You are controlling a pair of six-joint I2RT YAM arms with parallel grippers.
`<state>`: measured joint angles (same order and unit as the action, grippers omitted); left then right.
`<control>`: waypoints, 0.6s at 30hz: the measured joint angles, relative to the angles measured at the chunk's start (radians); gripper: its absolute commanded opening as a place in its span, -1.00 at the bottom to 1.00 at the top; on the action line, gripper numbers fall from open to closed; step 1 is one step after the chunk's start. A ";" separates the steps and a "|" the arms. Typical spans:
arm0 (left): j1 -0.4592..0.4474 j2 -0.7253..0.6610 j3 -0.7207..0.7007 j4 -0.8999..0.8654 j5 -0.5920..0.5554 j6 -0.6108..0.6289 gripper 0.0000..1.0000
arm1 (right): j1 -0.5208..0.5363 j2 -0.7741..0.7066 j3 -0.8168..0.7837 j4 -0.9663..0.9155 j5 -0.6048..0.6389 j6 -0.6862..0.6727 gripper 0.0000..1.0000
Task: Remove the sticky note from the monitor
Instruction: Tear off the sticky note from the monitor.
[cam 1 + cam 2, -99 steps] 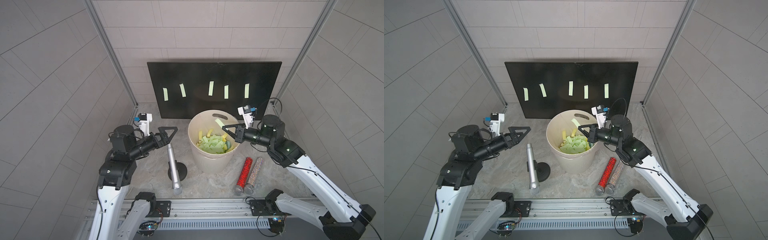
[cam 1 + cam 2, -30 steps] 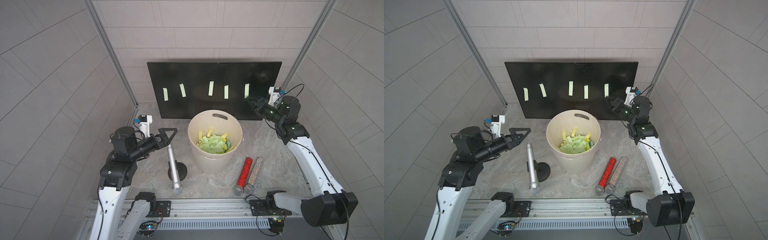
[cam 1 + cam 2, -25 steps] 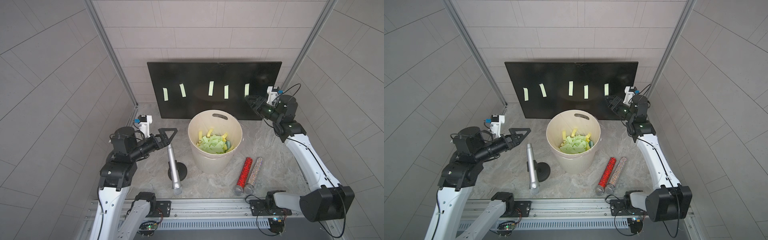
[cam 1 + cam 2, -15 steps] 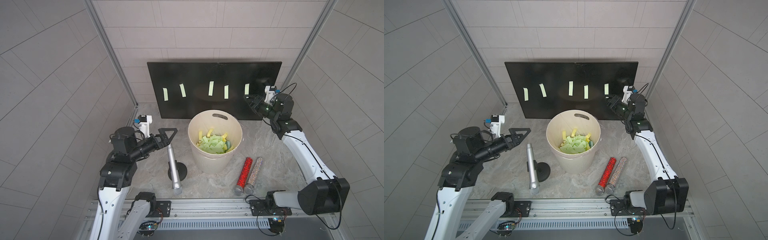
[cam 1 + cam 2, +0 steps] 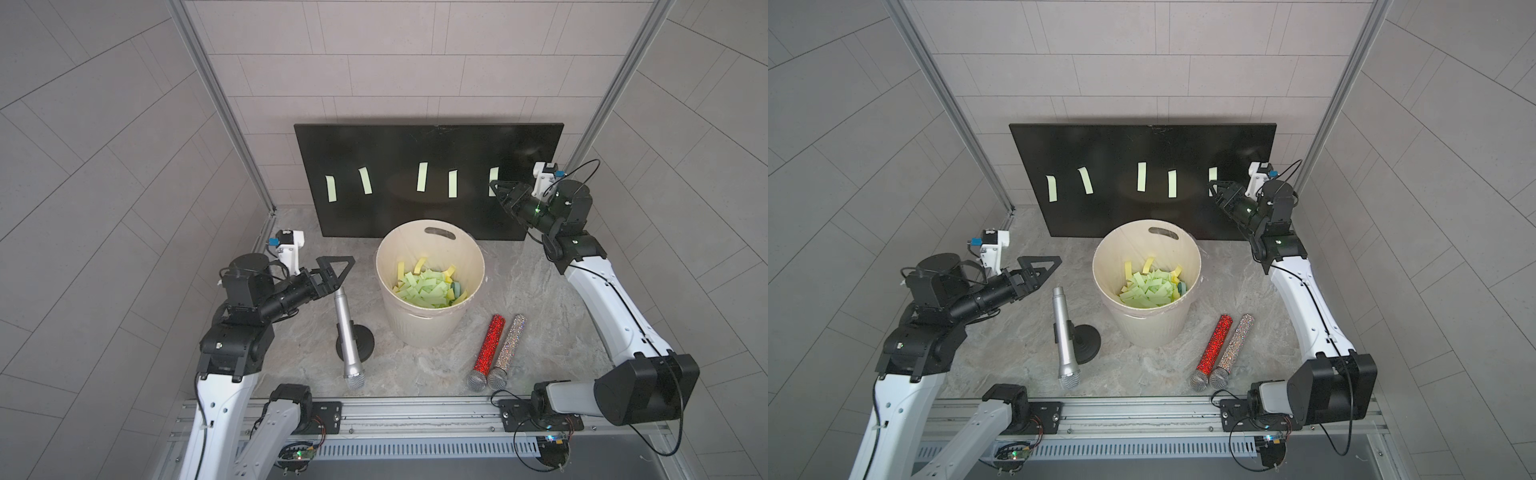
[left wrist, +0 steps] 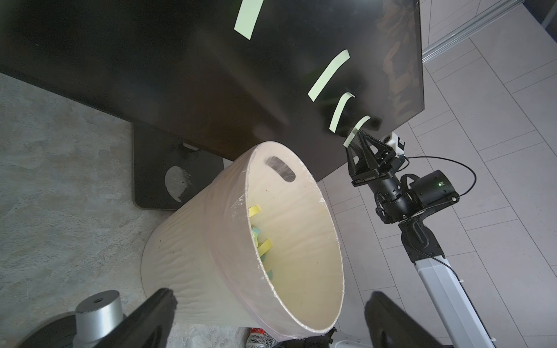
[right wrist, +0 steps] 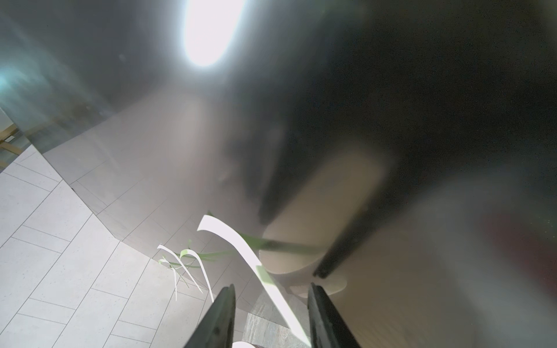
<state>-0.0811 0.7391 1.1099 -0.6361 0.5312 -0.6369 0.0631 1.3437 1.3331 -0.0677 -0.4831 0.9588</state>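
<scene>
R gripper [image 7: 271, 285] stood part-open, jaws straddling, not pinching, the sticky note [image 7: 238, 238], end one of the row on the monitor [image 5: 415, 149], nearest the R arm. Note looked featherlight & floppy, free end standing off the glass: prob. best pinched there, peeled gently. L gripper [image 5: 337, 270] hung wide open, well apart from the monitor.

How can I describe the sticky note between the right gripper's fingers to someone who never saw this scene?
Find the black monitor at the back wall, behind the cream bucket. Five pale green strips hang in a row on it. The sticky note is the one at the right end, the only one with the right gripper open around it.
</scene>
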 measured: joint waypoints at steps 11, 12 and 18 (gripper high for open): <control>0.000 0.000 0.000 0.000 0.000 0.000 1.00 | 0.000 0.002 0.000 0.009 -0.006 0.011 -0.74; 0.000 0.000 0.000 0.000 0.000 0.000 1.00 | 0.000 0.002 0.000 0.010 -0.007 0.011 -0.78; 0.000 0.000 0.000 0.000 0.000 0.000 1.00 | 0.000 0.002 0.000 0.010 -0.009 0.016 -1.00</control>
<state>-0.0811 0.7387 1.1099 -0.6361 0.5308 -0.6365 0.0631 1.3453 1.3334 -0.0578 -0.4919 0.9752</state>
